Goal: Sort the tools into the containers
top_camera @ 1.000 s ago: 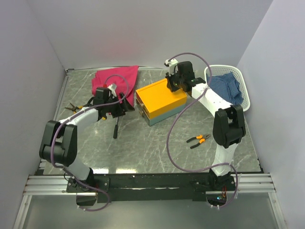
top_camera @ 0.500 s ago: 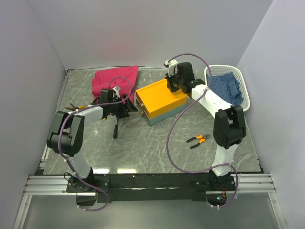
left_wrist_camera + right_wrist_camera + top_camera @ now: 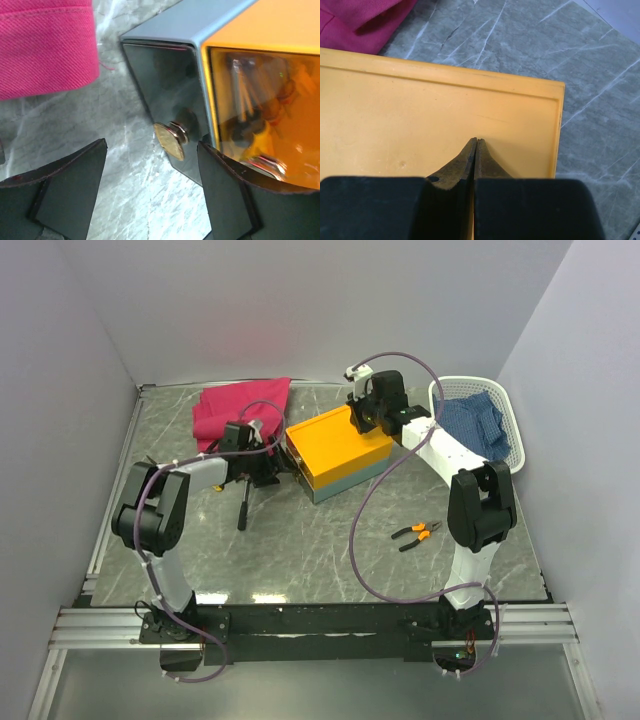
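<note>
Grey marble-patterned tabletop [image 3: 330, 550] was enclosed on three sides by plain pale walls [image 3: 320, 310], aluminium rails [image 3: 100, 624] ran along near edge

The left arm [image 3: 190, 477] is seen folded sharply at its elbow, the upper link raised from the base at the near edge and the forearm laid out low toward the centre. Its wrist is turned to the right, and the left gripper [image 3: 268, 470] is held with its jaws spread wide, the two dark fingers [image 3: 65, 195] set well apart with a broad gap between them. The right arm [image 3: 440, 452] is stretched forward and to the left from its base, bent at the elbow. The right gripper [image 3: 358, 420] is pointed downward with its jaws pressed together, the fingertips [image 3: 470, 157] meeting in a thin seam.
</note>
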